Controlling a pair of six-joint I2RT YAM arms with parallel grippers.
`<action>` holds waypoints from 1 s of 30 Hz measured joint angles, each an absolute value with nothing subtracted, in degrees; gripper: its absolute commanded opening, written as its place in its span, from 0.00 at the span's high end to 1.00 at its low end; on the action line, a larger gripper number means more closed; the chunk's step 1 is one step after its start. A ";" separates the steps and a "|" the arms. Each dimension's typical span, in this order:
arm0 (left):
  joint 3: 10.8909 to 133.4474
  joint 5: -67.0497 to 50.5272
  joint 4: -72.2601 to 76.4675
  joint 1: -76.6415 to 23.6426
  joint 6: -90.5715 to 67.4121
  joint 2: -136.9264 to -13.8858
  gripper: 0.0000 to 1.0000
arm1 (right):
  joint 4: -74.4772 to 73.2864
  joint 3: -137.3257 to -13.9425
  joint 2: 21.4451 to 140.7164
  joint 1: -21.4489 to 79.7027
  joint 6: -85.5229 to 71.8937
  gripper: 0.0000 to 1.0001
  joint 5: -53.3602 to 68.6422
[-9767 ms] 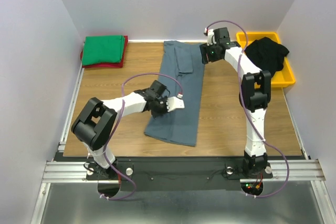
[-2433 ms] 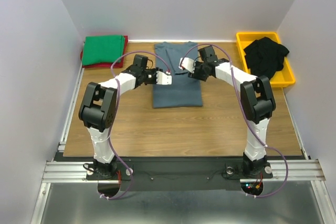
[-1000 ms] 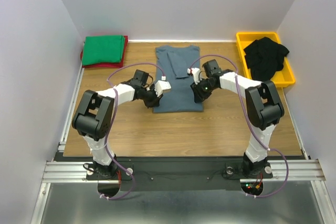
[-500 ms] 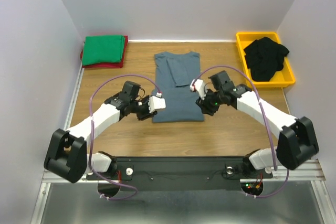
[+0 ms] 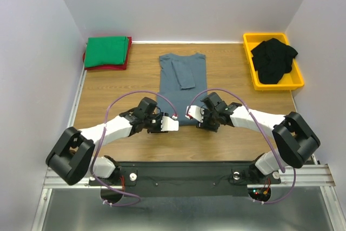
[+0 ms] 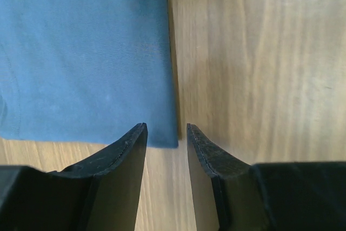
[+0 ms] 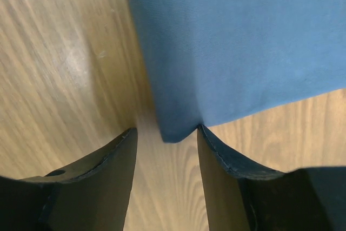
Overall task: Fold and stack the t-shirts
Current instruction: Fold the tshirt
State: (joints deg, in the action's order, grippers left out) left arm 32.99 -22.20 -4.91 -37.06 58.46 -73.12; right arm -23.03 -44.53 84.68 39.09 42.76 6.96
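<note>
Slate blue-grey t-shirt (image 5: 181, 82): lying flat at mid-table as a narrow folded panel. The green t-shirt (image 5: 108, 51) is resting on the red t-shirt (image 5: 106, 67) at the far left corner, and the black t-shirts (image 5: 274, 55) are waiting in the yellow bin (image 5: 270, 86). Left gripper (image 6: 166, 129) and right gripper (image 7: 166, 131): having slid from the panel's sides to its two near corners in the last seconds, each is sitting low with fingers apart, straddling a corner and clamping nothing, which suggests they are lining up to pinch the near hem for a cross fold toward the collar.
</note>
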 measured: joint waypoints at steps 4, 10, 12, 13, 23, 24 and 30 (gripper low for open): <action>32.99 -20.10 -2.09 -37.23 58.70 -77.71 0.58 | -20.01 -44.14 85.08 39.09 43.57 0.61 5.48; 32.99 -18.83 0.05 -37.43 59.92 -78.98 0.94 | -17.45 -43.11 85.49 39.09 43.70 0.99 4.25; 32.99 -18.92 -0.03 -37.43 60.05 -78.94 0.99 | -17.28 -43.11 85.41 39.09 43.24 0.99 4.23; 33.01 -19.09 -0.34 -37.43 60.16 -78.87 1.00 | -17.30 -43.03 85.17 39.09 43.00 0.99 4.23; 41.78 -24.32 -17.87 -37.43 59.86 -71.61 1.00 | -29.69 -45.84 74.13 39.09 39.13 0.99 8.21; 43.75 -25.41 -20.23 -37.43 59.96 -70.91 1.00 | -32.49 -47.11 72.31 39.09 39.18 0.99 9.10; 48.84 -31.59 -31.20 -37.89 60.14 -66.26 1.00 | -43.99 -54.02 67.29 39.09 39.22 1.00 13.28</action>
State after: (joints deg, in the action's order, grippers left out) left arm 48.84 -31.59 -31.20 -37.89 60.14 -66.26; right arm -43.99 -54.02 67.29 39.09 39.22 13.28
